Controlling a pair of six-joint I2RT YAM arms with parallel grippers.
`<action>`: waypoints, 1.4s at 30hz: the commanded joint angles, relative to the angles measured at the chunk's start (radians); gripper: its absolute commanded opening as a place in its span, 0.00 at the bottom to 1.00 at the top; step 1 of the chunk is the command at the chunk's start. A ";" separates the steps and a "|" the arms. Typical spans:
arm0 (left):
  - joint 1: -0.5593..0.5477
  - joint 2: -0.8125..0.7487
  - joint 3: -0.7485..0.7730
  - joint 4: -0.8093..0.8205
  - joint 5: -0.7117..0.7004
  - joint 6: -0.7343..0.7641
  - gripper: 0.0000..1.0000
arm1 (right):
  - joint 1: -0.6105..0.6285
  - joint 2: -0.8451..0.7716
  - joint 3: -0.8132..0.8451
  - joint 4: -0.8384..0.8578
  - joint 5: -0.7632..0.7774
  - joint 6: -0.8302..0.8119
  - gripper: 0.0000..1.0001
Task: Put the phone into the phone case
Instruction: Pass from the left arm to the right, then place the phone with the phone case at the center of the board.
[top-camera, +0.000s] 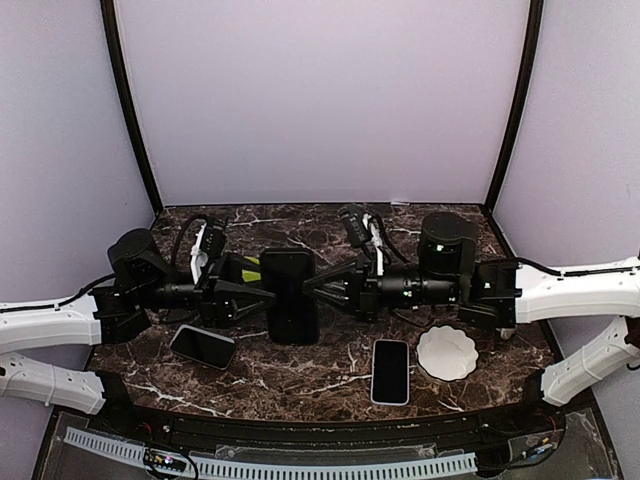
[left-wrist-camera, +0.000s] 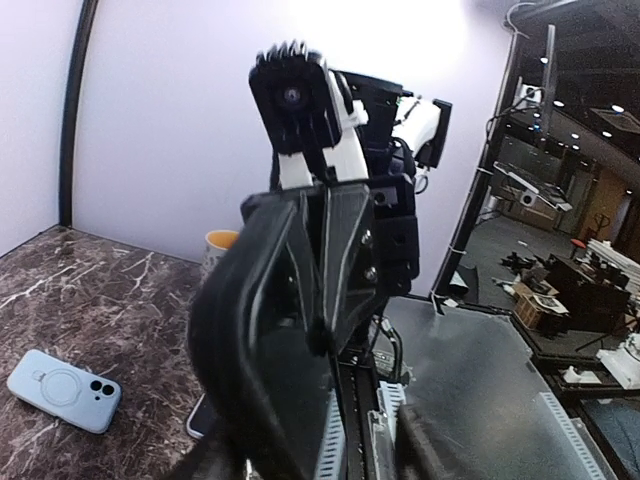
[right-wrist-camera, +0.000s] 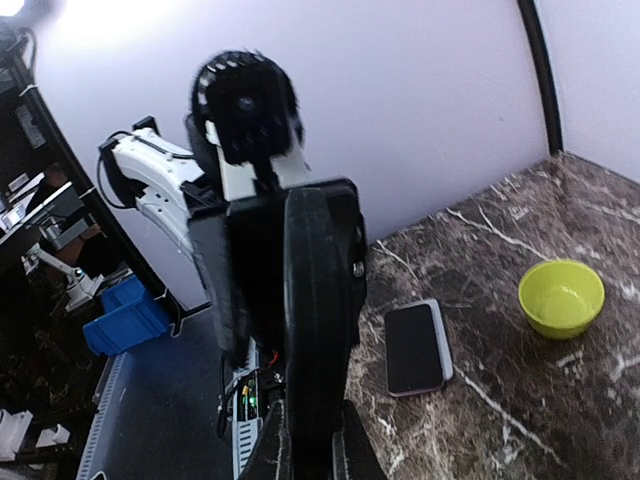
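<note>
A black phone case (top-camera: 291, 296) with a glossy dark face hangs above the table's middle between both grippers. I cannot tell whether a phone sits in it. My right gripper (top-camera: 312, 289) is shut on its right edge; in the right wrist view the case (right-wrist-camera: 318, 300) stands edge-on between the fingers (right-wrist-camera: 272, 452). My left gripper (top-camera: 264, 297) is at its left edge. In the left wrist view the case (left-wrist-camera: 270, 330) lies between the spread jaws, and the right finger (left-wrist-camera: 415, 448) stands apart from it.
A dark-screened phone in a light case (top-camera: 203, 346) lies front left, also in the right wrist view (right-wrist-camera: 418, 348). A pale blue cased phone (top-camera: 390, 371) lies farther back on the right, seen in the left wrist view (left-wrist-camera: 63, 390). There is also a white scalloped disc (top-camera: 447, 352) and a green bowl (right-wrist-camera: 561, 297).
</note>
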 joint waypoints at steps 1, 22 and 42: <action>0.026 -0.011 0.070 -0.138 -0.167 0.066 0.78 | -0.038 -0.059 -0.035 -0.077 0.095 0.154 0.00; 0.122 0.059 0.145 -0.354 -0.344 0.055 0.87 | -0.144 0.094 -0.431 0.084 -0.002 0.776 0.00; 0.123 0.064 0.148 -0.357 -0.338 0.055 0.87 | -0.127 0.154 -0.243 -0.349 0.214 0.702 0.38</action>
